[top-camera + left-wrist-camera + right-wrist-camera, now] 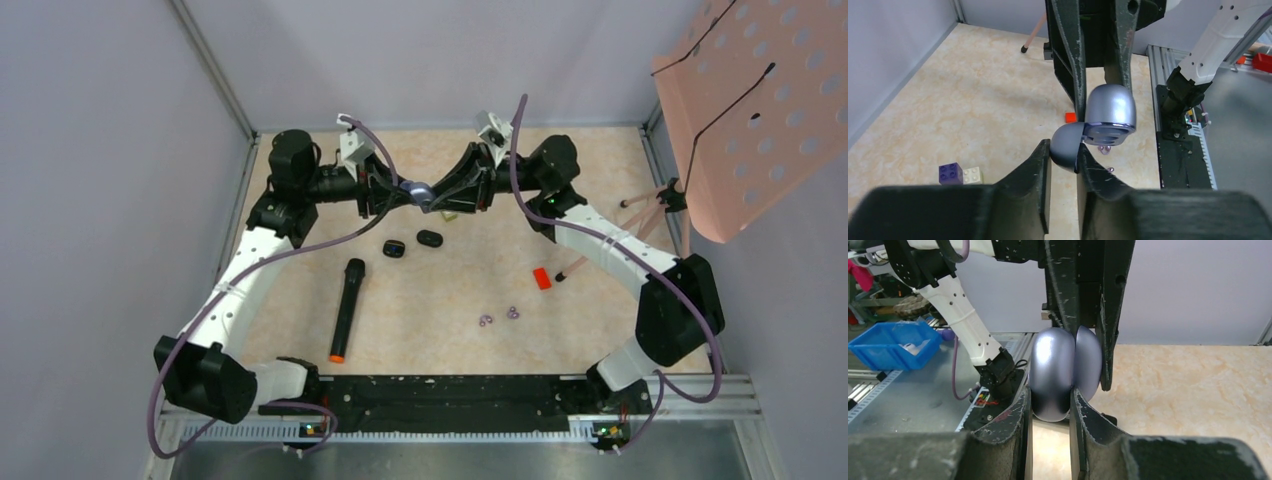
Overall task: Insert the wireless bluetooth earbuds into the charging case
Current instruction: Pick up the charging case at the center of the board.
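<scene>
The lavender-grey charging case [420, 192] hangs in the air at the back middle of the table, held between both arms. My left gripper [1064, 150] is shut on its domed lid [1066, 152], which stands hinged away from the body [1111, 112]. My right gripper [1050, 395] is shut on the body [1050, 372], with the lid [1090, 365] beside it. Two black wireless bluetooth earbuds [394, 248] [430, 238] lie on the table just in front of the case, untouched.
A black microphone with an orange tip [345, 310] lies left of centre. A red block [542, 278] and tiny purple rings [487, 320] lie to the right. Purple and white bricks [950, 173] sit under the grippers. A pink perforated panel [760, 110] stands at the back right.
</scene>
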You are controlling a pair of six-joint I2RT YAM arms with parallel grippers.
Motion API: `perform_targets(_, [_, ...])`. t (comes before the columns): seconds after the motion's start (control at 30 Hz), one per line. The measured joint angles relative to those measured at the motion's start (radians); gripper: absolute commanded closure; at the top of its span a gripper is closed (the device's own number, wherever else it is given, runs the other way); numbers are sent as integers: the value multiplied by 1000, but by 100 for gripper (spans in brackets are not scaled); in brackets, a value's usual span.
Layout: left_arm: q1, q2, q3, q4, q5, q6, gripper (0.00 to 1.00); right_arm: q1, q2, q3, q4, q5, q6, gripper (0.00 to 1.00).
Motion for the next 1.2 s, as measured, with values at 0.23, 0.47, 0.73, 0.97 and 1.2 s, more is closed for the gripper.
perform_targets(0.23, [0, 35, 47, -61, -36, 3, 100, -12, 5, 0, -37, 20, -64, 56])
perform_targets(0.47, [2, 65, 104, -271, -142, 100, 100, -54, -19, 15, -423, 149, -311, 43])
perform_targets(0.73, [-26, 218, 356, -683, -296, 228, 100, -97, -172, -39, -667, 269, -567, 38])
perform_targets(0.97, [-76, 398, 593, -959, -442, 298, 100, -84, -133, 4, -687, 219, -612, 44])
perform_targets(1.2, [-112, 400, 607, -1051, -481, 314, 100, -46, -24, 83, -713, 219, -610, 44])
